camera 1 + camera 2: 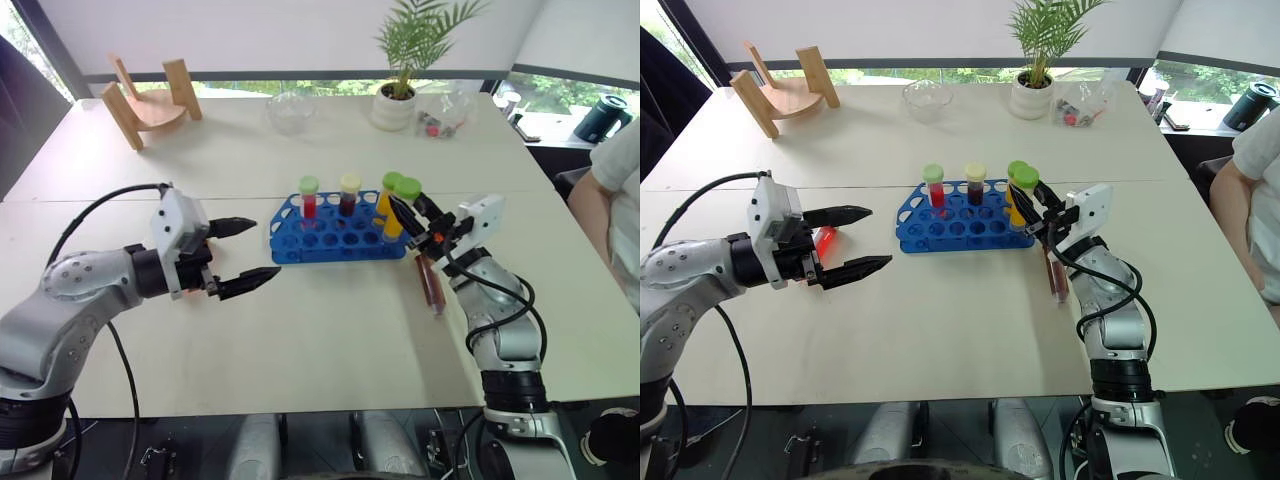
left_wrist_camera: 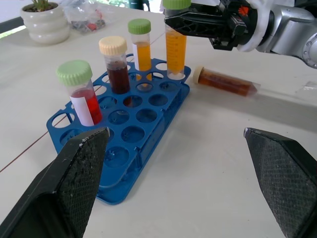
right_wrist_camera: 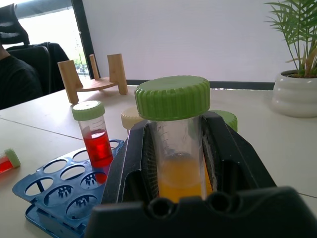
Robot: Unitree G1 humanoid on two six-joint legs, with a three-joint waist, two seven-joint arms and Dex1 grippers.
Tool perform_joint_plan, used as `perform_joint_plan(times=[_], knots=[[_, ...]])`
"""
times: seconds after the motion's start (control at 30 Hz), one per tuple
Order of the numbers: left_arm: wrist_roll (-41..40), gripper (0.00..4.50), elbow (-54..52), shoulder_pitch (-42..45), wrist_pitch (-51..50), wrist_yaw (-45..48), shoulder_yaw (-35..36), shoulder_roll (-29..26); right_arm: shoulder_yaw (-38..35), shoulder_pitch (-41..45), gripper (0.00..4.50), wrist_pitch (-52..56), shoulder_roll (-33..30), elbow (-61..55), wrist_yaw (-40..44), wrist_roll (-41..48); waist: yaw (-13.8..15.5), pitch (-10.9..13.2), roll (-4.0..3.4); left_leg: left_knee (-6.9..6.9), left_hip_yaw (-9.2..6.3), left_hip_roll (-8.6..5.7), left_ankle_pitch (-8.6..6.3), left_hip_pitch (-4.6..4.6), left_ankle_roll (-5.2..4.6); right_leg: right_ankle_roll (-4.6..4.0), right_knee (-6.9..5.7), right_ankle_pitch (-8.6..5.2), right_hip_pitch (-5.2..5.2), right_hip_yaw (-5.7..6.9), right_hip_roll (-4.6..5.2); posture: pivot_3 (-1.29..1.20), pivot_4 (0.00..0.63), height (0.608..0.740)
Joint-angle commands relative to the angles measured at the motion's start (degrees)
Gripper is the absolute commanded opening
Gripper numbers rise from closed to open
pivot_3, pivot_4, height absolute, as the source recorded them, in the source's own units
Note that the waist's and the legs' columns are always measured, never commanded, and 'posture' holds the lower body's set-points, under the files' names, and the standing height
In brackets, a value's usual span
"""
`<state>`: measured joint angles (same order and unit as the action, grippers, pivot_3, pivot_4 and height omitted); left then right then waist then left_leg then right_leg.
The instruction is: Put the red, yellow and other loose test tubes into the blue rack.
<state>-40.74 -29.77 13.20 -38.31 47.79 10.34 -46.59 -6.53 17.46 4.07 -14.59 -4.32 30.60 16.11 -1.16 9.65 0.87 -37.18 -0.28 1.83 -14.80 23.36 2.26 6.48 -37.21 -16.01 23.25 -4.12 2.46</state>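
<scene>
The blue rack (image 1: 340, 238) lies mid-table. In it stand a red tube with a green cap (image 1: 309, 198), a dark red tube with a cream cap (image 1: 349, 194) and a yellow tube with a green cap (image 1: 386, 192). My right gripper (image 1: 400, 210) is shut on a second green-capped yellow tube (image 2: 176, 44), held upright with its lower end at a hole at the rack's right end. A brown tube (image 1: 431, 285) lies flat on the table beside the rack, under my right arm. My left gripper (image 1: 266, 248) is open and empty, left of the rack. A red tube (image 1: 825, 238) lies on the table behind it.
A curved wooden stand (image 1: 150, 100) sits at the far left corner. A glass bowl (image 1: 292, 110), a potted plant (image 1: 398, 100) and a clear bag (image 1: 442, 115) line the far edge. A person (image 1: 615, 200) sits at the table's right side.
</scene>
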Motion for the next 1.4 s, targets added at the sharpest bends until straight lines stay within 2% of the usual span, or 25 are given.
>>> perform_joint_plan(times=[0.03, 0.4, 0.6, 0.63, 0.67, 0.8, 0.93, 1.03, 1.13, 1.23, 1.4], knots=[[-0.51, 4.50, -1.32, 0.43, 0.54, 0.01, 0.99, -0.31, 0.25, -1.11, 0.84, -0.41, -0.60, -2.08, -0.27, 0.25, 0.03, 0.00, 0.00, 0.00, 0.00, 0.00, 0.00, 0.00, 0.00, 0.00, 0.00, 0.00, 0.00, 0.00, 0.00, 0.00, 0.150, 0.740], [-0.20, 4.50, -1.24, 0.54, 0.71, -0.29, 0.44, 0.09, 1.21, -1.75, 0.84, -0.08, -0.90, -0.94, -0.24, -0.11, 0.03, 0.00, 0.00, 0.01, -0.01, 0.00, 0.00, 0.00, 0.00, 0.00, 0.01, 0.00, 0.00, 0.00, 0.00, 0.00, 0.150, 0.740], [-0.19, 4.50, -1.06, 0.87, 0.70, -0.51, 0.25, 0.22, 0.99, -1.37, 3.88, 1.36, -2.03, -0.88, -0.26, -0.19, -0.03, 0.00, 0.00, 0.00, -0.01, 0.00, 0.00, 0.00, 0.00, 0.00, 0.00, 0.00, 0.00, 0.00, 0.00, 0.00, 0.150, 0.740], [-0.19, 4.50, -1.07, 0.88, 0.71, -0.58, 0.21, 0.29, 0.81, -1.55, 4.31, 1.76, -2.67, -1.26, -0.35, -0.47, 0.00, 0.00, 0.00, 0.00, 0.00, 0.00, 0.00, 0.00, 0.00, 0.00, 0.00, 0.00, 0.00, 0.00, 0.00, 0.00, 0.150, 0.740], [-0.15, 4.50, -1.08, 0.88, 0.72, -0.63, 0.15, 0.34, 0.70, -1.69, 4.45, 2.36, -3.35, -1.66, -0.52, -0.68, 0.00, 0.00, 0.00, 0.00, 0.00, 0.00, 0.00, 0.00, 0.00, 0.00, 0.00, 0.00, 0.00, 0.00, 0.00, 0.00, 0.150, 0.740], [0.06, 4.50, -1.37, 0.68, 0.79, -1.00, -0.27, 0.91, -1.21, -1.92, 4.45, 12.59, -9.60, -7.79, -0.52, 1.73, 0.20, 0.02, -0.03, 0.00, 0.00, -0.01, 0.00, 0.00, 0.00, 0.00, 0.00, 0.00, 0.00, 0.00, 0.01, 0.00, 0.150, 0.740], [0.38, 4.50, -1.27, 0.84, 1.04, -0.96, -1.12, 1.59, -2.28, 0.64, 4.45, 32.33, -21.66, -14.98, 3.08, 7.09, 0.25, 0.03, -0.02, -0.03, 0.01, -0.03, 0.00, 0.01, 0.00, -0.01, 0.01, -0.01, -0.01, -0.01, 0.05, 0.00, 0.150, 0.740], [1.28, 4.50, -0.49, 1.10, 1.92, -0.55, -2.16, 2.48, -1.60, 8.56, 4.45, 53.21, -33.23, -15.42, 6.83, 13.08, -0.01, 0.08, -0.11, -0.07, 0.05, -0.02, 0.00, -0.01, -0.01, -0.03, 0.01, -0.01, -0.03, -0.03, 0.05, 0.00, 0.150, 0.740], [2.24, 4.50, 0.28, 1.66, 3.03, -0.63, -3.89, 4.10, 8.97, 22.46, 4.45, 75.59, -42.26, -9.73, 10.13, 14.92, -0.17, 0.12, -0.14, -0.07, 0.08, -0.01, 0.01, -0.07, -0.02, -0.22, 0.01, -0.11, -0.01, -0.07, 0.03, 0.00, 0.150, 0.740], [3.17, 4.50, 0.60, 1.79, 3.76, -0.64, -4.90, 5.18, 17.01, 33.11, 4.45, 86.88, -42.95, -2.39, 11.10, 17.01, -0.20, 0.10, -0.07, -0.02, 0.02, 0.03, 0.01, -0.08, -0.03, -0.25, 0.03, -0.13, 0.01, -0.07, -0.04, 0.00, 0.150, 0.740], [4.01, 4.50, 0.24, 1.24, 4.47, -0.92, -5.28, 6.03, 29.18, 42.13, 4.45, 88.43, -41.60, 7.25, 10.72, 17.34, 0.18, 0.12, -0.06, 0.03, 0.06, -0.02, 0.00, 0.12, -0.04, -0.18, 0.10, -0.09, 0.16, -0.05, 0.03, 0.00, 0.150, 0.740]])
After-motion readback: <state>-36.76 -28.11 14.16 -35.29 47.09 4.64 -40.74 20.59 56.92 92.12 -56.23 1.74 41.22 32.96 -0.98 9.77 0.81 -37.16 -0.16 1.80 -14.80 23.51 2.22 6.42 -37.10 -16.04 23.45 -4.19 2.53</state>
